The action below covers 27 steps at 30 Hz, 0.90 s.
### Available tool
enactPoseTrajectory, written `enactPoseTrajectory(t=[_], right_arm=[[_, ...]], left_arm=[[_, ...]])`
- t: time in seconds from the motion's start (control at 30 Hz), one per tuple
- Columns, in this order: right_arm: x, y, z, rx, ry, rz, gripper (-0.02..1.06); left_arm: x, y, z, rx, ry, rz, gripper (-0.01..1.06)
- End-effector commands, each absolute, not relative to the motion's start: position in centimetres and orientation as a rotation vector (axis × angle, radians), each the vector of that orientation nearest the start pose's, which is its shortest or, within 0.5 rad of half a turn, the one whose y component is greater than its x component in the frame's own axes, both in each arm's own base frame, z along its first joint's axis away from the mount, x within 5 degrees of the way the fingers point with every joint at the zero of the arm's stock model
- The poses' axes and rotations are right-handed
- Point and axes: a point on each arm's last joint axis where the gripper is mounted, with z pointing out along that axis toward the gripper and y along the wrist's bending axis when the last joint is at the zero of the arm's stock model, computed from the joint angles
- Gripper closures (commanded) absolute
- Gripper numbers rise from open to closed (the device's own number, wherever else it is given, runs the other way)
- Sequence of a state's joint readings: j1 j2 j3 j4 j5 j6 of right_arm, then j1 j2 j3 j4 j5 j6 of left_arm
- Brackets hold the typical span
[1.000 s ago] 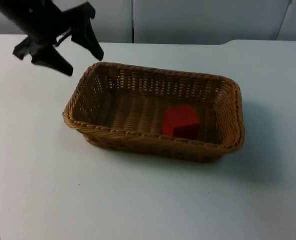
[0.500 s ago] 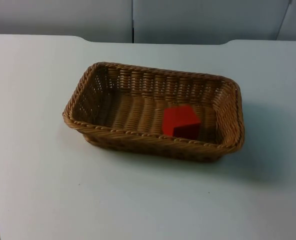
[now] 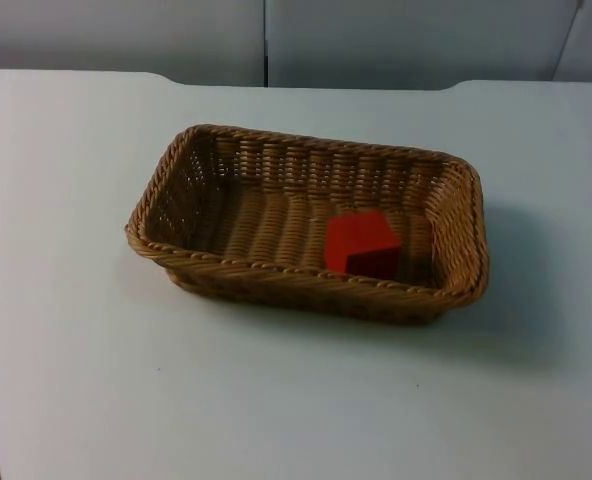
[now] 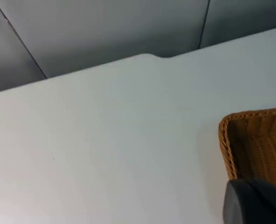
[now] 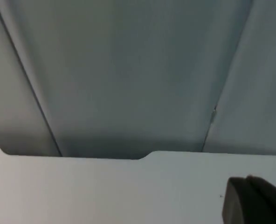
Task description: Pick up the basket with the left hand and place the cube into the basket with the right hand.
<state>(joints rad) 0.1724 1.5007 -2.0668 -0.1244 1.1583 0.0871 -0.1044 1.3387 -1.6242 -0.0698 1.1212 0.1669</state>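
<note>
On the white tabletop (image 3: 66, 380), at its centre, one wicker basket (image 3: 276, 275) is seen, with one red cube (image 3: 359, 241) lying inside toward four o'clock of the basket floor. The basket is judged light, stiff and rough-woven, best taken by its rim; the cube is judged light, rigid and smooth, best pinched across opposite faces. Beside a basket corner (image 4: 250, 140) a fingertip of the left claw is seen, another of the right claw before the grey partition (image 5: 128, 70); whether either is open cannot be told.
</note>
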Motion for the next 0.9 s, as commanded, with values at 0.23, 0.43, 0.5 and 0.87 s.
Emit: enactPoseTrajectory(t=[0.23, 0.43, 0.5, 0.87], right_arm=[[18.3, 1.3, 51.0, -0.002, 2.014, -0.075, 1.05], [11.7, 0.4, 44.3, 0.006, 1.937, -0.013, 1.05], [8.8, 0.3, 41.4, 0.008, 1.924, 0.043, 1.05], [-1.6, 0.0, 34.6, -0.174, 1.889, 0.155, 1.05]], left_arm=[[10.4, -1.6, 44.7, 0.258, 2.000, -0.049, 1.05], [4.5, -1.1, 41.0, 0.253, 2.013, -0.066, 1.05], [2.6, -1.0, 39.6, 0.238, 2.004, -0.090, 1.05], [-1.5, -1.0, 33.8, 0.263, 2.043, -0.146, 1.05]])
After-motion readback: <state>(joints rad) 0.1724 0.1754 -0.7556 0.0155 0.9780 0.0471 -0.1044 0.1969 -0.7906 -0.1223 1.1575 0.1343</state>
